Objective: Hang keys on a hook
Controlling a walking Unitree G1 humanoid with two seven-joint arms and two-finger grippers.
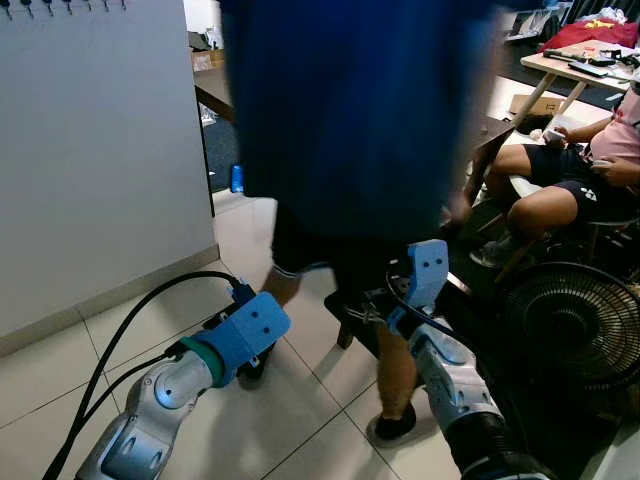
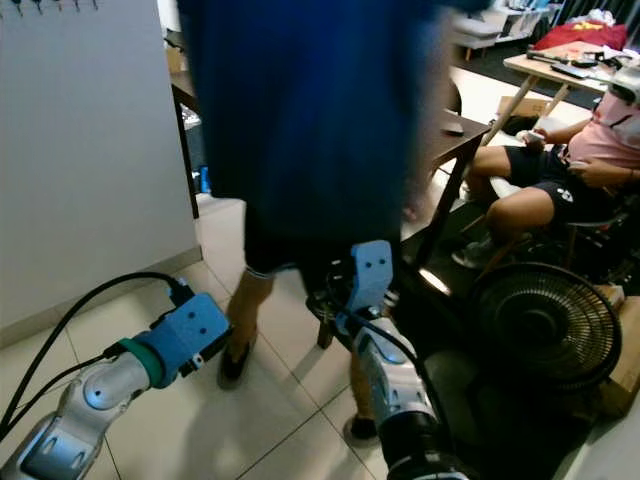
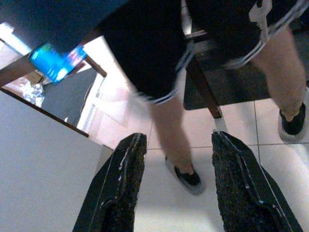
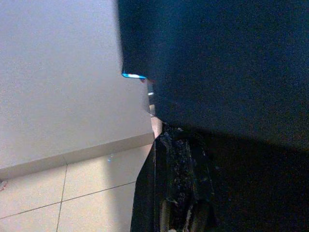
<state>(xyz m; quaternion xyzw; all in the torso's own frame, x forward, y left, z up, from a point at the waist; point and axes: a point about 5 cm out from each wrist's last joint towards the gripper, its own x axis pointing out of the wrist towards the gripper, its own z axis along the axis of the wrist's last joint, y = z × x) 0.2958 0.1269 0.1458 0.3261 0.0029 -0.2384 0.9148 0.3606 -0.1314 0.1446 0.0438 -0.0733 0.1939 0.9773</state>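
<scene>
A person in a blurred blue shirt and black shorts (image 1: 350, 120) stands right before the robot. Left gripper (image 3: 176, 186) hangs low over pale floor tiles (image 3: 159, 203), fingers spread, holding nothing. Right gripper (image 4: 176, 183): can't tell; row of small dark hooks (image 1: 60, 8) tops the white wall, keys unseen.

Blue, black and pale grey

A person in a dark blue shirt (image 1: 350, 110) and black shorts with white trim (image 3: 159, 72); pale grey wall (image 1: 95, 150); off-white floor tiles (image 1: 300, 420); silver arms with bright blue wrist housings (image 1: 245, 335); black fan (image 1: 575, 320); a seated person's pink top (image 1: 618, 135).
</scene>
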